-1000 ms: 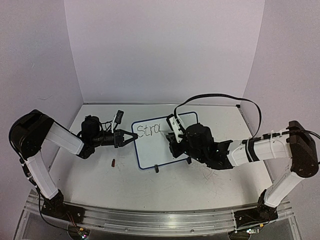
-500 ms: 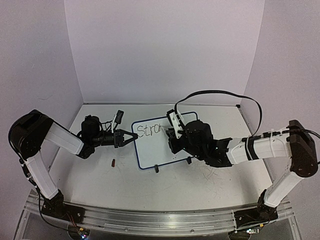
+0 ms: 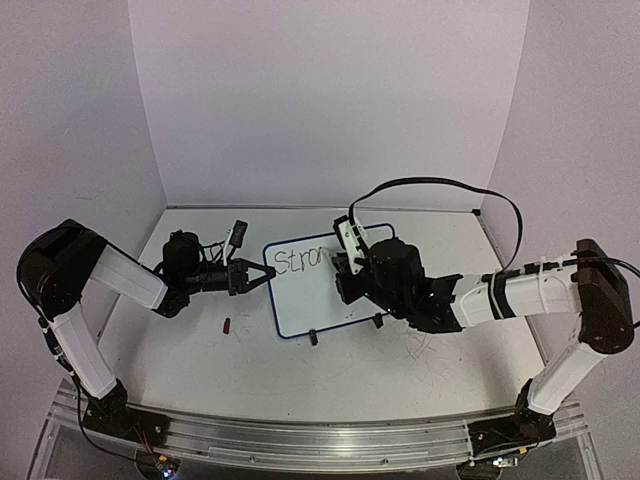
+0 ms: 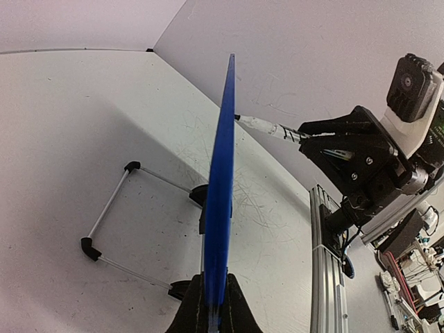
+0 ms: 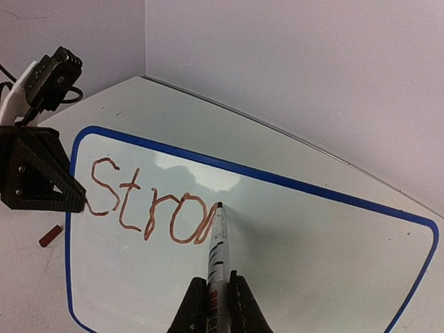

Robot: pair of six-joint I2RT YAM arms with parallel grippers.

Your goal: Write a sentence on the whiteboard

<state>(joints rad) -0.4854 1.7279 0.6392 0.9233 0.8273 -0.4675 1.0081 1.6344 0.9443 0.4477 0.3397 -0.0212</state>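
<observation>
Pinching whiteboard (image 3: 318, 300) edge, apparently: left gripper (image 3: 268, 275).

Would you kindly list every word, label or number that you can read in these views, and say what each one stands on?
"Stron": handwritten letters in reddish-brown ink on the whiteboard, with the marker tip at the last letter.
Dark print on the marker's barrel: too small and blurred to read.
No other word, label or number is legible in any view.

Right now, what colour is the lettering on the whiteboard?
Reddish-brown lettering, clearest in the right wrist view.
</observation>
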